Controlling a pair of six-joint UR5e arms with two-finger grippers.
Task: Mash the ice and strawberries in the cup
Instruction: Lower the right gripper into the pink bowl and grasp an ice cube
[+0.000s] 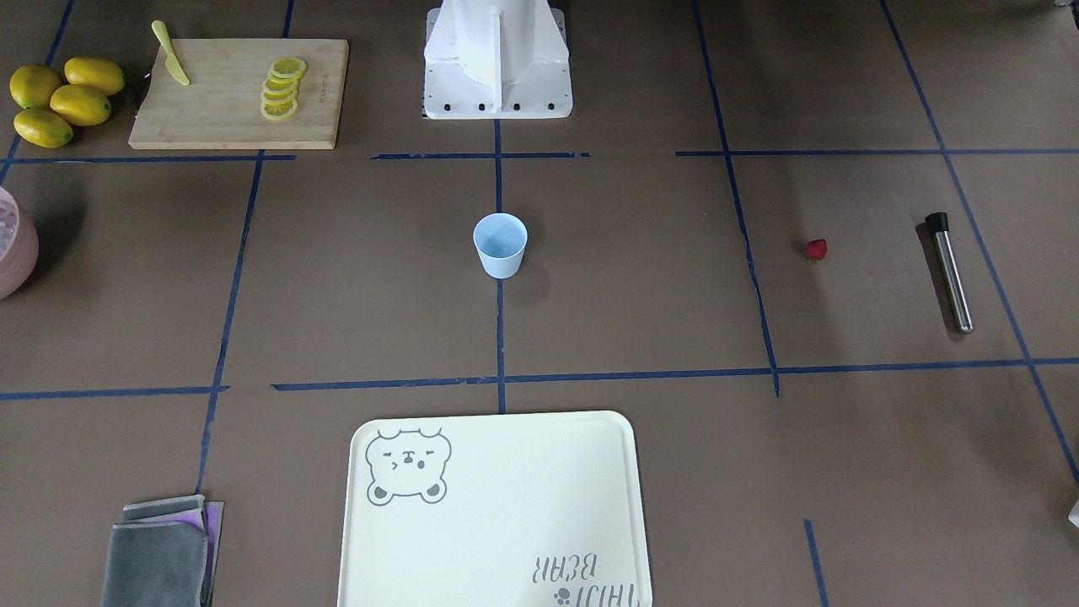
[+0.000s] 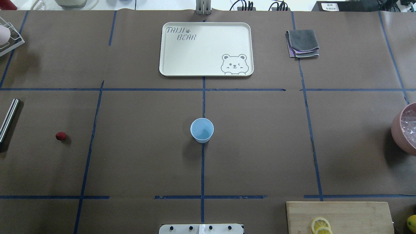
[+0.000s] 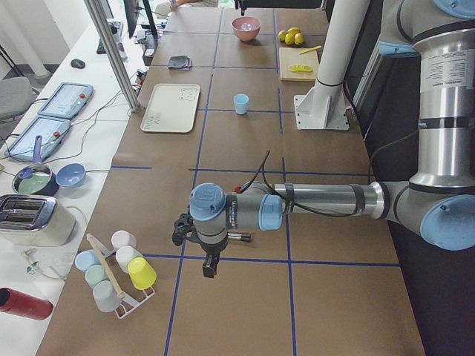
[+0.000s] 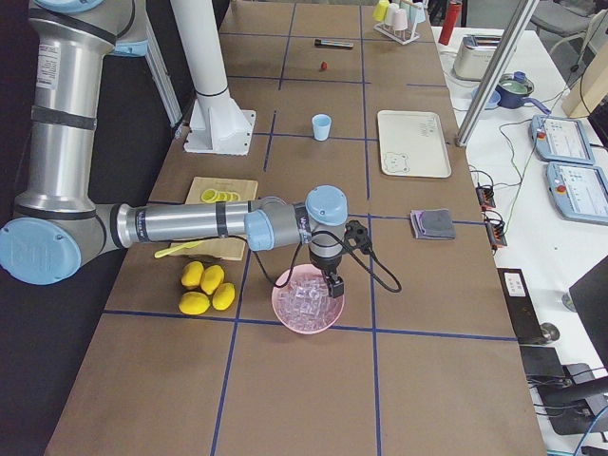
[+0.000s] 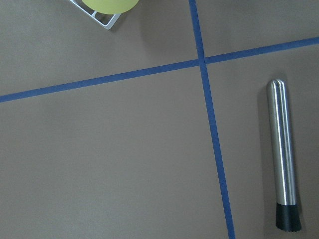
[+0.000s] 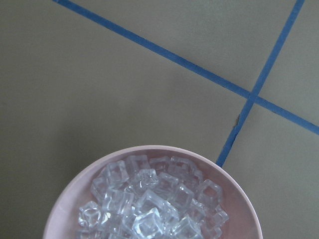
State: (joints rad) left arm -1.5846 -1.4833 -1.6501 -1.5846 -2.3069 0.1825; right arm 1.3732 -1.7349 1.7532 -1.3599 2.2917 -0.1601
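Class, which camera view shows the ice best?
Right wrist view: the ice lies close, cubes distinct in the pink bowl. Exterior right shows it small; overhead and front-facing cut it at the edge; exterior left, a far blur; left wrist, none.

Overhead and front views face each other (both share the cup (image 2: 201,130)).

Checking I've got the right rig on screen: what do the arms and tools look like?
The left arm and right arm are silver tubes with grey joints and light-blue round caps. A black cable loops at each wrist, leading to a small black tool: left tool, right tool.
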